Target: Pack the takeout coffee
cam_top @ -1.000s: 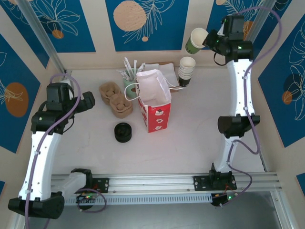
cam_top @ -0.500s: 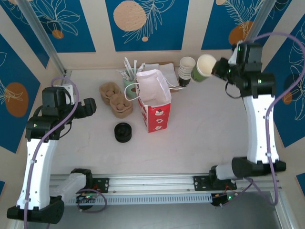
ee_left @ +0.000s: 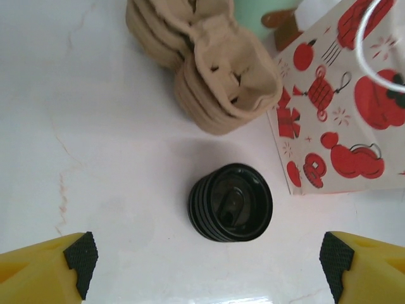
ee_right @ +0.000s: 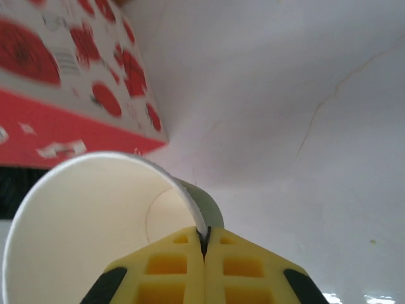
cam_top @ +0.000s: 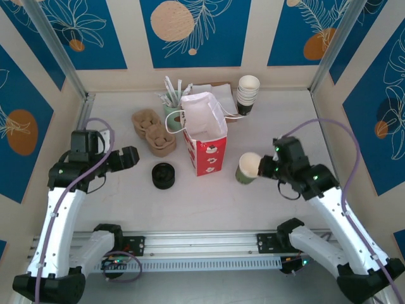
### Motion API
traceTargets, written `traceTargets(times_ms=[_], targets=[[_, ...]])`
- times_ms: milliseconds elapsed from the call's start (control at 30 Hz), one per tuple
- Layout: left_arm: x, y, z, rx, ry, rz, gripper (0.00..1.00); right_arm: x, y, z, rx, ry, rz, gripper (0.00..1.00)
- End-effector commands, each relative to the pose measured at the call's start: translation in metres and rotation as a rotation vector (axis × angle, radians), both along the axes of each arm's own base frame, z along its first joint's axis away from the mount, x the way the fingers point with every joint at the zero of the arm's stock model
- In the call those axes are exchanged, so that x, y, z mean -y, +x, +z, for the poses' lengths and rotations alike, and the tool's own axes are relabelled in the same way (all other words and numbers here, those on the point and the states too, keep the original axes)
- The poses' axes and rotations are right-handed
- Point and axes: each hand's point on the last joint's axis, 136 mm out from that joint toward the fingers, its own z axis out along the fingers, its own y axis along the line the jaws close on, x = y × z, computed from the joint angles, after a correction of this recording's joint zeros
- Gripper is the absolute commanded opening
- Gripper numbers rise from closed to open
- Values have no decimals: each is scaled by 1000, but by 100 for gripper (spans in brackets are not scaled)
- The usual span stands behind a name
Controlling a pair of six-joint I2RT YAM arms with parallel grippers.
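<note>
The takeout coffee is an open-topped green paper cup (cam_top: 248, 168) with a white inside (ee_right: 95, 221). My right gripper (cam_top: 264, 168) is shut on its rim (ee_right: 204, 237), pinching the wall between both fingers. The cup hangs tilted just right of the red-and-white bag (cam_top: 204, 136), well above the table. My left gripper (cam_top: 130, 157) stands open left of a squat black round puck (cam_top: 163, 175). In the left wrist view the puck (ee_left: 231, 202) lies on the table ahead of the wide-apart fingertips (ee_left: 207, 256), untouched.
Stacked brown pulp carriers (cam_top: 152, 132) sit behind the puck, close to the bag's left side. A stack of white cups (cam_top: 248, 94) and a holder of stirrers (cam_top: 171, 104) stand at the back wall. The bag (ee_right: 63, 82) is open at the top.
The right arm swung the cup down from high at the back right to well above the table beside the bag. The left gripper dropped forward toward the puck, and its jaws narrowed slightly.
</note>
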Motion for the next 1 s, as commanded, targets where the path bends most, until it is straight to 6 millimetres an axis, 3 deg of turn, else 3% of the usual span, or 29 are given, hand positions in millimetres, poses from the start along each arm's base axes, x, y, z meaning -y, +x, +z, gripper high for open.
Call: traceTargets(times_ms=[0, 267, 433, 567, 967], targets=[[9, 3, -10, -26, -92, 37, 90, -13, 2, -12, 54, 31, -42, 2], [16, 8, -59, -150, -148, 74, 88, -60, -12, -46, 67, 1, 97, 2], [20, 10, -75, -174, -149, 73, 87, -82, -14, -56, 79, 6, 145, 2], [22, 12, -87, -194, -134, 68, 81, -102, -13, -62, 77, 8, 207, 4], [38, 19, -114, -247, -10, 19, 77, -125, -12, -78, 23, -45, 253, 5]])
